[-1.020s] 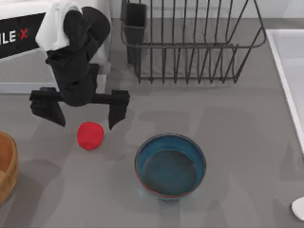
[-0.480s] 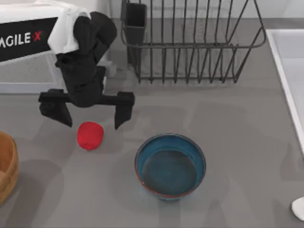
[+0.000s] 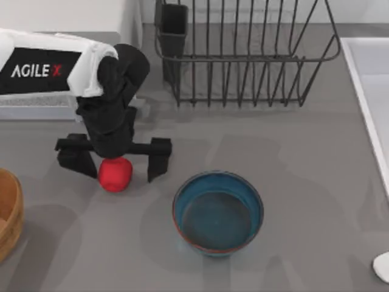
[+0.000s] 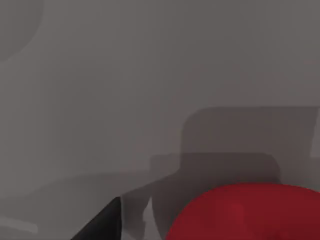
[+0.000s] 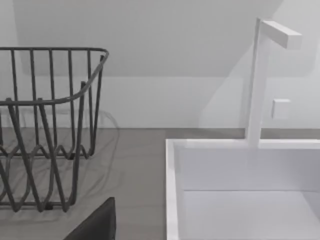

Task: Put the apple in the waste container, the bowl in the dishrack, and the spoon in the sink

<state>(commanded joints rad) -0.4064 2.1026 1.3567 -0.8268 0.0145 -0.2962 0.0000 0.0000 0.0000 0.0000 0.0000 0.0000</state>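
The red apple (image 3: 115, 176) lies on the grey table at the left, partly under my left gripper (image 3: 117, 162). That gripper is open, one black finger on each side of the apple and well apart from it. In the left wrist view the apple (image 4: 250, 214) is close, beside one fingertip (image 4: 102, 226). The blue-teal bowl (image 3: 217, 213) stands empty to the right of the apple. The wood-coloured waste container (image 3: 7, 214) sits at the left edge. The black dishrack (image 3: 243, 58) is at the back, the sink (image 3: 369, 79) at the right edge. The white spoon (image 3: 383, 266) tip shows at the front right.
A white microwave (image 3: 30, 108) stands behind my left arm. The rack's dark cutlery cup (image 3: 173, 27) is at its left corner. The right wrist view has the dishrack (image 5: 50, 125), the sink (image 5: 240, 192), a white faucet (image 5: 260, 80) and a dark edge of my right gripper (image 5: 97, 225).
My left gripper has moved toward the table's front and come down over the apple, which now sits between the open fingers. The apple, bowl and spoon have not moved.
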